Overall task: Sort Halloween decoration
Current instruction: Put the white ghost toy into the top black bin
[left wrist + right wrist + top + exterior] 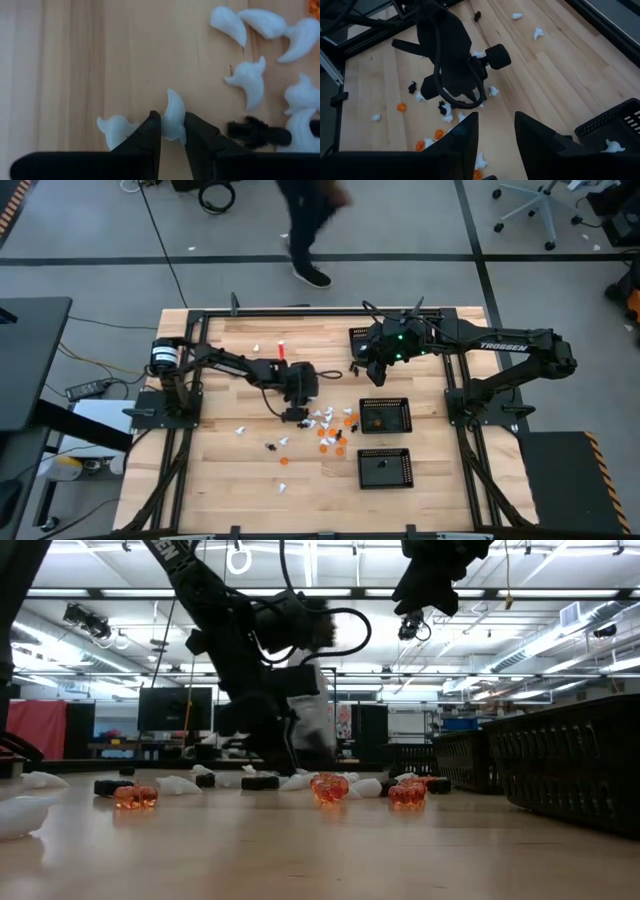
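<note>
Tiny white, orange and black Halloween figures (327, 427) lie scattered on the wooden table (230, 470). My left gripper (173, 136) points steeply down at the left edge of this scatter and is shut on a white ghost figure (173, 117). A second white ghost (116, 131) lies right beside its left finger. My right gripper (492, 137) hangs open and empty high over the far right part of the table, next to a black mesh tray (615, 127) that holds a white figure (611, 145). My left gripper pinches the white ghost's lower body (173, 131) between its two fingertips, coming from above at a steep slant. The ghost's pointed top (172, 97) sticks out beyond the fingertips. Whether it still rests on the table I cannot tell.
Two more black mesh trays stand right of the scatter: one (385, 415) with an orange figure inside, one (385, 468) nearer the front edge. More white ghosts (250, 80) and a black figure (257, 131) lie close to my left gripper. A person walks beyond the table's far edge (310, 240).
</note>
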`<action>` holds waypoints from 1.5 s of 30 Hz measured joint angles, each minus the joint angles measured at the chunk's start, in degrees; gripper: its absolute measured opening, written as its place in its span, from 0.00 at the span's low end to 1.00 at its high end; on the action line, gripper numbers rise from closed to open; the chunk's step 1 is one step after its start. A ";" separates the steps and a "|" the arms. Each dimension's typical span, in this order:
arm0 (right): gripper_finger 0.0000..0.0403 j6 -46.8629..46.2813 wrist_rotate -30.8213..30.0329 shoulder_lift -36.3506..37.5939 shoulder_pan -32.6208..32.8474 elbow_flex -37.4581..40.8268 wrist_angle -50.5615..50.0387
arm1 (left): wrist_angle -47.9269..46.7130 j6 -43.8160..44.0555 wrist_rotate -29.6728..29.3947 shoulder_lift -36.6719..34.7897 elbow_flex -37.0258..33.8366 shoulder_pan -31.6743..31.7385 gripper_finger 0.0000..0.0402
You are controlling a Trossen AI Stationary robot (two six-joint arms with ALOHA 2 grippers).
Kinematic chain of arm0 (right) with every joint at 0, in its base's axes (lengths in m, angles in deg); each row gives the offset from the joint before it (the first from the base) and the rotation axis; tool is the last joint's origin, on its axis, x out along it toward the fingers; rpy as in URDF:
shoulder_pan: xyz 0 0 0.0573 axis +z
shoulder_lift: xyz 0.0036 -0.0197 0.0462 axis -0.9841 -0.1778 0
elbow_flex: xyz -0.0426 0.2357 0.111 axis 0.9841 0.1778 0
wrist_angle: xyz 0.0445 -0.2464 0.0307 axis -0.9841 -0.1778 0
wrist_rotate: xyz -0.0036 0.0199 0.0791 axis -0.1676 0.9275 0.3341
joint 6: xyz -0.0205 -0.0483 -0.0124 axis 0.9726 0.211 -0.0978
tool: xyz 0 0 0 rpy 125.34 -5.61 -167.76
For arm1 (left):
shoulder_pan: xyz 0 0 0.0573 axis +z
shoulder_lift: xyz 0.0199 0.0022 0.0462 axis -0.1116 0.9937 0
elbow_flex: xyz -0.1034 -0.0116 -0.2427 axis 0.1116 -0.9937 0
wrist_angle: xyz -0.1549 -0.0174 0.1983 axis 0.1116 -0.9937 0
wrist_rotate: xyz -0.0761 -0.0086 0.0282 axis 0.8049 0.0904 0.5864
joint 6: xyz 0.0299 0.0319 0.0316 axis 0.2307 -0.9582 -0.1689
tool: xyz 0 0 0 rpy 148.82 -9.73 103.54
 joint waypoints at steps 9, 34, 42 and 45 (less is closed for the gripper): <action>0.33 0.05 -0.13 0.50 0.00 0.00 -0.11 | -0.04 1.74 -0.24 0.32 2.31 0.43 0.17; 0.33 -1.72 -3.31 5.41 0.00 0.02 -2.85 | 7.18 5.59 0.05 0.31 9.83 4.70 0.14; 0.33 -3.27 -3.63 6.13 -0.02 0.02 -2.56 | 6.17 4.27 0.03 9.38 25.67 8.16 0.14; 0.33 -4.23 -3.66 6.65 0.15 0.02 -2.54 | 3.47 4.44 0.09 13.89 33.41 9.31 0.14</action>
